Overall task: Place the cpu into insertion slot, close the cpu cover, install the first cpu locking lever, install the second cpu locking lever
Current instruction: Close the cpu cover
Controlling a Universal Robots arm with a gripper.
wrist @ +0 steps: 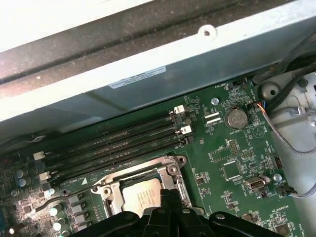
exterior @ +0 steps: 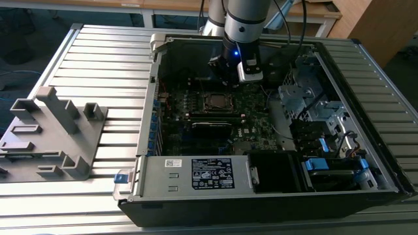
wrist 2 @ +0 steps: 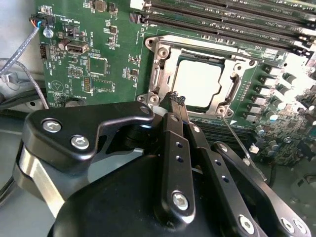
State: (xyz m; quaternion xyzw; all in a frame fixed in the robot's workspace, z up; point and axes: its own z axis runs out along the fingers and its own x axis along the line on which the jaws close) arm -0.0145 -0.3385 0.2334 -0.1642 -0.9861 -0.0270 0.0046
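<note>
Your black gripper: fingers pressed together, holding nothing. Dull silver square cpu lies flat just beyond fingertips, straight ahead, framed by silver metal cpu cover.

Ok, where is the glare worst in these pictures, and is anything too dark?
In the second wrist view, glare bleaches the top of the cpu to plain white; in the first wrist view the same top is pale grey with faint marks showing; in the exterior view the inside of the case lies in shadow, with a blue light glowing on the arm.
</note>
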